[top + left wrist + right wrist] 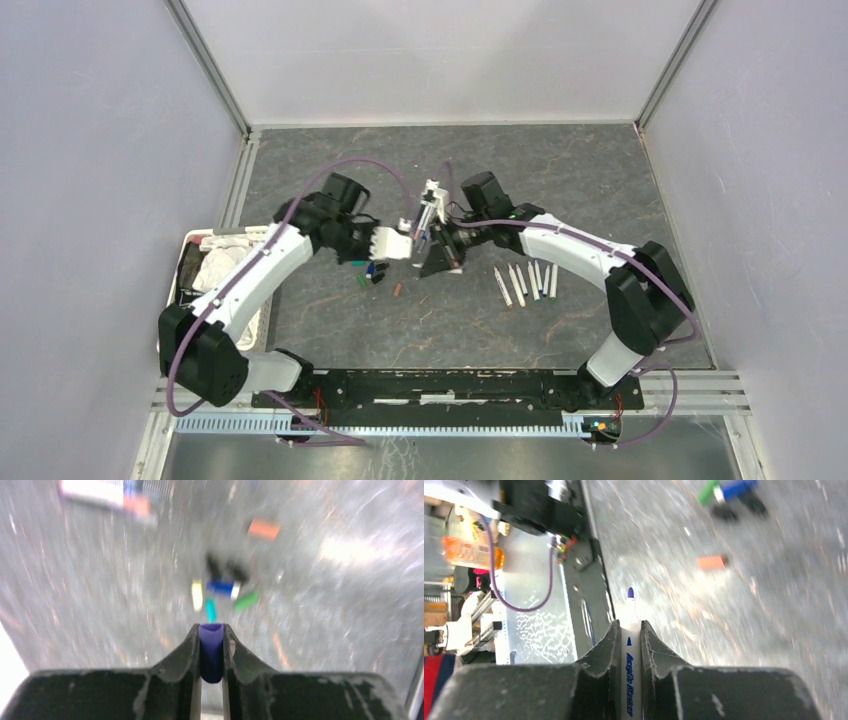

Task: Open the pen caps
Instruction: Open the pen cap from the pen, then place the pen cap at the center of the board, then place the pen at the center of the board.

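We look down on a grey, mottled, stone-like tabletop, walled in by pale panels on aluminium framing, where the two arms meet near the middle.

The left gripper has its fingers drawn almost together. They pinch a short violet-blue plastic pen cap, whose hollow mouth faces outward at the fingertips. The right gripper is closed to the same narrow gap. It clamps a thin white acrylic marker with blue lettering along the barrel, and the bare blue tip pokes out past the fingers. From above we see the two grippers close together, raised off the table.

On the surface just near the left gripper lies a tight cluster of small loose plastic caps. In the blurred left wrist view we make out yellow, blue, teal, green and two black ones. A single orange cap lies a little apart from them.

To the right, several white-barrelled pens lie side by side in a row, well clear of the cluster.

At the table's left edge stands a white plastic basket holding crumpled white material.
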Controlling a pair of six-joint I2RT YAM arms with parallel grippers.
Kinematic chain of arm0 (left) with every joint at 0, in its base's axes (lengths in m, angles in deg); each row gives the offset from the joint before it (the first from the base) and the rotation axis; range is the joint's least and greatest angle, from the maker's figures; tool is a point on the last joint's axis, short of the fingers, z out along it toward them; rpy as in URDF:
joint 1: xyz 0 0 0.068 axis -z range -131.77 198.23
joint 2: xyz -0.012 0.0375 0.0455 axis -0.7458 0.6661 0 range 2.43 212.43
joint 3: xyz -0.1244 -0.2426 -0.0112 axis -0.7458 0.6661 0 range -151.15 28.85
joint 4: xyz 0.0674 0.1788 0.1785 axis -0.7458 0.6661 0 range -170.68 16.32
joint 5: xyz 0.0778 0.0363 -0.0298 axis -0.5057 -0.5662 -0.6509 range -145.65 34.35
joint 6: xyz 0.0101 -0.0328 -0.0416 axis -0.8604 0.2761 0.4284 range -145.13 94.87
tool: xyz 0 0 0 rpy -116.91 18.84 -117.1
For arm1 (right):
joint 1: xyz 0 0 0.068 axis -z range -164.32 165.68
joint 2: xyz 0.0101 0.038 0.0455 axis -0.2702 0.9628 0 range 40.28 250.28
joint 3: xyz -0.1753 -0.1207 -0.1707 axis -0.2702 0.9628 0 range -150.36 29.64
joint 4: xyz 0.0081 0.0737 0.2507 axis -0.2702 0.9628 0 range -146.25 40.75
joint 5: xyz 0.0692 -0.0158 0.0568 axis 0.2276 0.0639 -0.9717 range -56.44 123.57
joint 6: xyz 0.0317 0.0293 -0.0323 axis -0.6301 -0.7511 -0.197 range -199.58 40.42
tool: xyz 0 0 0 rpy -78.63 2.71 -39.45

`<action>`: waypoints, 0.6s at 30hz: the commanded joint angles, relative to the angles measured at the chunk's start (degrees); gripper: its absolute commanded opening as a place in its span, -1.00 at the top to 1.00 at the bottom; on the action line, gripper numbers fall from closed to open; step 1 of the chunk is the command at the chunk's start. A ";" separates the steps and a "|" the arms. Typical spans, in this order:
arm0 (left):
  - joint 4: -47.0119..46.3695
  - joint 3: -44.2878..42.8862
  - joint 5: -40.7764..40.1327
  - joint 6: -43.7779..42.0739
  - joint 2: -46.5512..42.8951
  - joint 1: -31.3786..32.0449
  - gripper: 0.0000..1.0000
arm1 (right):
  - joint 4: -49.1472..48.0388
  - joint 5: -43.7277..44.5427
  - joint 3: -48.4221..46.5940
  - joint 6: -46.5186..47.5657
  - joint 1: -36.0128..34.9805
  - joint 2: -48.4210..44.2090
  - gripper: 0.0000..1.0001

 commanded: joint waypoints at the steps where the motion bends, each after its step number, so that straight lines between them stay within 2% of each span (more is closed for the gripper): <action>1: 8.02 -2.42 -12.64 -9.29 1.29 -11.65 0.95 | 16.99 4.71 5.58 7.94 4.16 -4.66 1.00; 6: 8.59 -2.49 -11.69 -10.78 1.54 -13.25 0.96 | 16.61 7.56 7.60 7.27 4.79 -8.27 1.00; 8: 7.47 -1.98 -8.19 -8.83 1.50 -13.25 0.95 | 16.74 10.03 7.35 6.75 5.47 -9.70 1.00; 12: 1.05 0.05 -1.19 2.24 3.26 -13.25 0.95 | 14.60 24.30 9.29 1.99 8.72 -14.72 1.00; 18: -13.73 2.72 1.58 18.46 9.81 -13.22 0.90 | 11.64 46.40 17.01 -5.94 17.25 -24.60 1.00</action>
